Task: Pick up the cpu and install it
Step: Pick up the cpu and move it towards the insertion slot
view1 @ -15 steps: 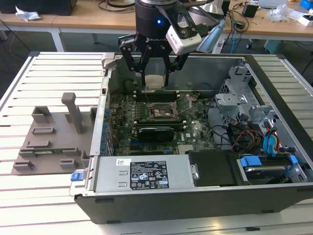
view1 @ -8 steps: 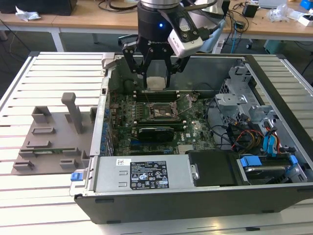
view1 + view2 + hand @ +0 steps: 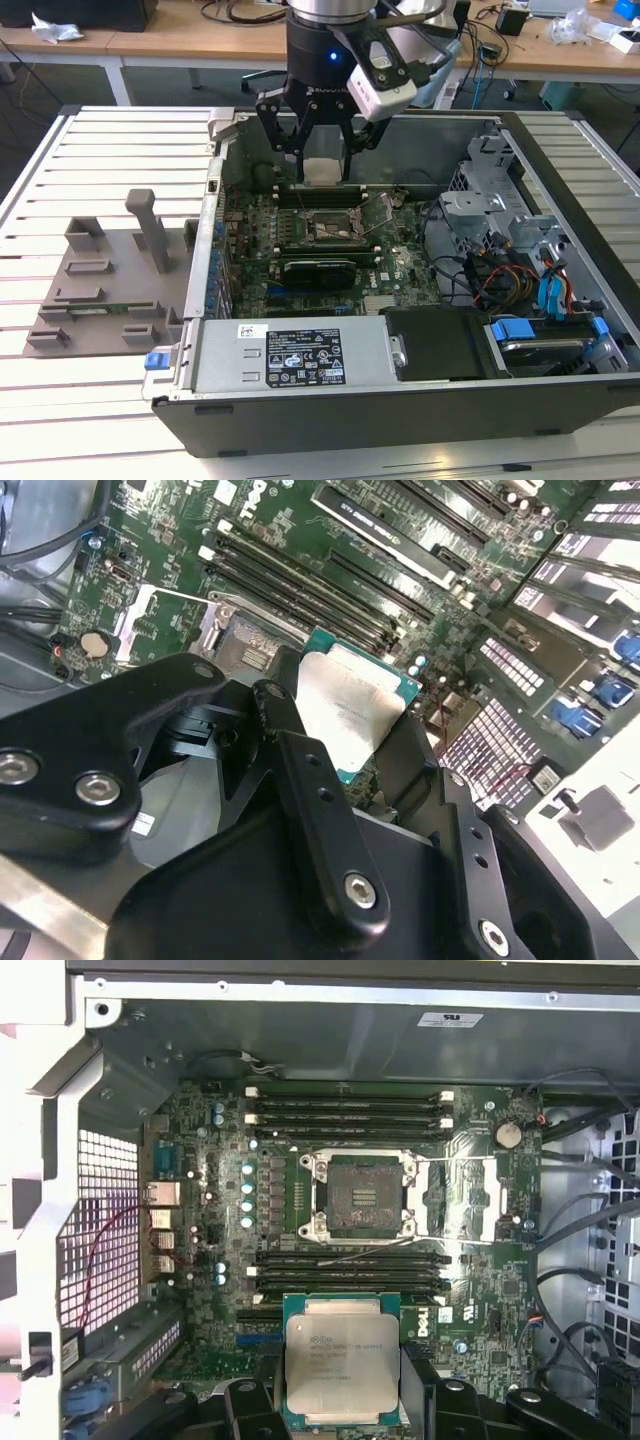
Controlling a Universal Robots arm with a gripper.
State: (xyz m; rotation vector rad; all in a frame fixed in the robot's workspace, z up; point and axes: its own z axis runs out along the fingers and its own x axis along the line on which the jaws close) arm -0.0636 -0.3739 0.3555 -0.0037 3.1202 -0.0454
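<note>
On the exterior view's left a grey moulded fixture (image 3: 105, 285) sits on the slatted tabletop (image 3: 60, 420), beside the open computer case (image 3: 400, 410). Toward the middle, the pincer (image 3: 322, 168) is clamped on the cpu (image 3: 342, 1362) by two opposite edges, holding it in the air above the motherboard (image 3: 480, 1290), clear of the open socket (image 3: 362, 1195). That hold on thin edges looks slight, and a slip would drop the chip onto the board. Coming down skewed or off-centre would likely bend socket pins. Further right, loose cables (image 3: 495, 285) lie bunched together
</note>
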